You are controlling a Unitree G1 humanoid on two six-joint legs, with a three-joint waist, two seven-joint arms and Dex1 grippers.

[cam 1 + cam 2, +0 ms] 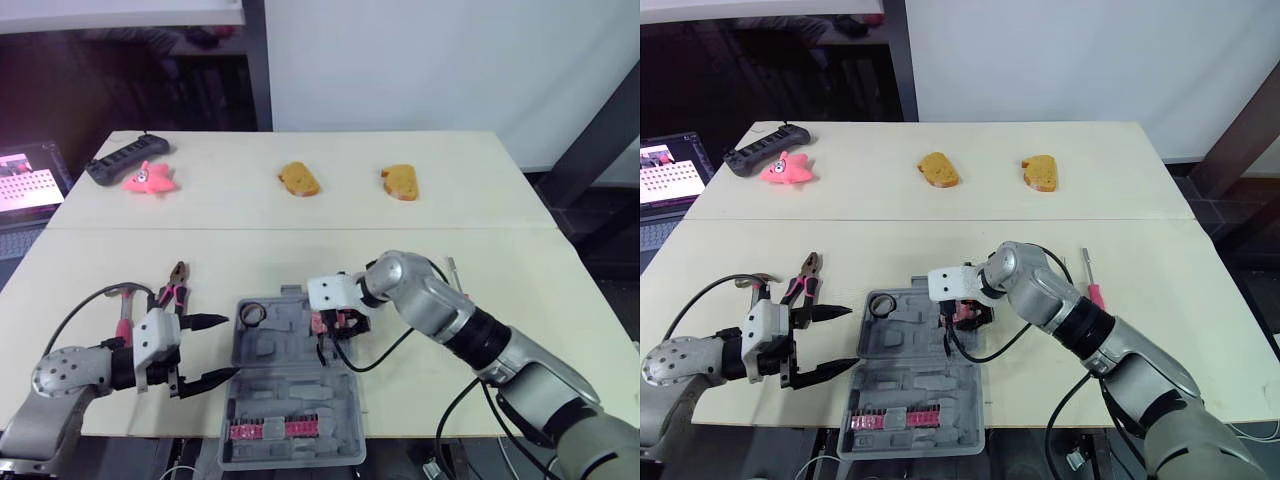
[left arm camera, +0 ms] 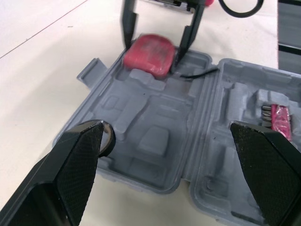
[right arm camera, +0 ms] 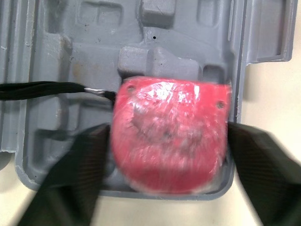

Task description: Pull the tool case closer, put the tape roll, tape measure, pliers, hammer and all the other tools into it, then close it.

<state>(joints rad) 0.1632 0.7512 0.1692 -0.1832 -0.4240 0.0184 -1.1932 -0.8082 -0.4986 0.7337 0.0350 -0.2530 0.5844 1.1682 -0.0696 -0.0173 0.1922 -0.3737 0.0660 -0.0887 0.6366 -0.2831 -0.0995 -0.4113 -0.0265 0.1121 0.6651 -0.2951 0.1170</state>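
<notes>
Left eye view: an open grey moulded-plastic tool case (image 1: 272,372) sits at the near edge of the cream table (image 1: 300,250), its lid half nearest the edge with a red strip of bits (image 1: 270,430) in it. Just beside the case's left side hovers the left gripper (image 1: 233,346), jaws wide apart and holding nothing. Over the tray half's far right corner, the right gripper (image 1: 338,328) has its jaws clamped on the two sides of a red, rounded tape measure (image 3: 171,136), which hangs low at the moulded recess there, its thin black cord (image 3: 42,88) trailing across the tray. A black ring-shaped tape roll (image 1: 243,316) already lies in the tray's far left corner. Red-handled pliers (image 1: 176,283) and a red-gripped hammer (image 1: 124,325) wait on the table left of the case; a red-handled screwdriver (image 1: 1092,283) lies to its right. Doing this step well looks to mean lowering the tape measure straight into its recess, letting go only once it sits flat, and keeping the cord inside the rim so the lid can shut. Near the far edge lie two brown bread-like pieces (image 1: 299,179), a pink star-shaped toy (image 1: 150,178) and a long black device (image 1: 125,158).
</notes>
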